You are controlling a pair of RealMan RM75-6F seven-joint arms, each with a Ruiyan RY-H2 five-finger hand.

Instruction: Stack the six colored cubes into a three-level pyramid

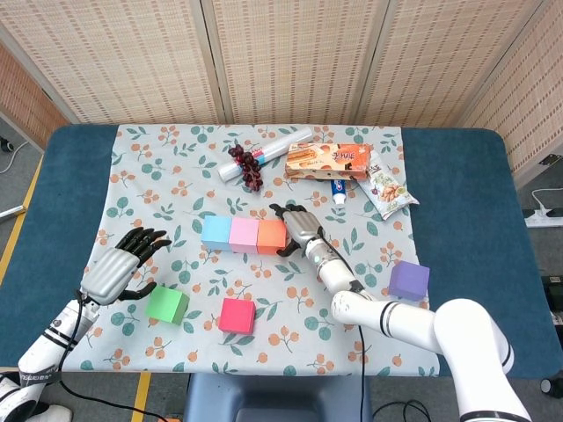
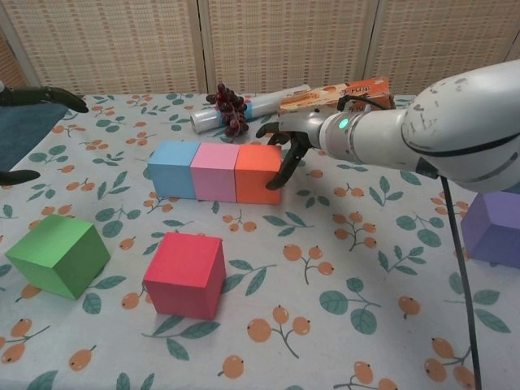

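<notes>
Overhead only, left robot hand [image 1: 119, 268] empty, fingers spread, near green cube [image 1: 167, 305].

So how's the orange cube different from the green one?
The orange cube sits at the right end of a row, flush against the pink cube, while the green cube stands alone. The right hand is right beside the orange one; the open left hand only hovers near the green. Both rest on the tablecloth and look alike in size.

Snacks and clutter line the far edge of the floral tablecloth [image 1: 158, 185].
Grapes [image 1: 250, 164] lie against a white roll [image 1: 280, 149], beside an orange biscuit box [image 1: 327, 161], a small tube [image 1: 339, 190] and a snack packet [image 1: 387, 189].
</notes>
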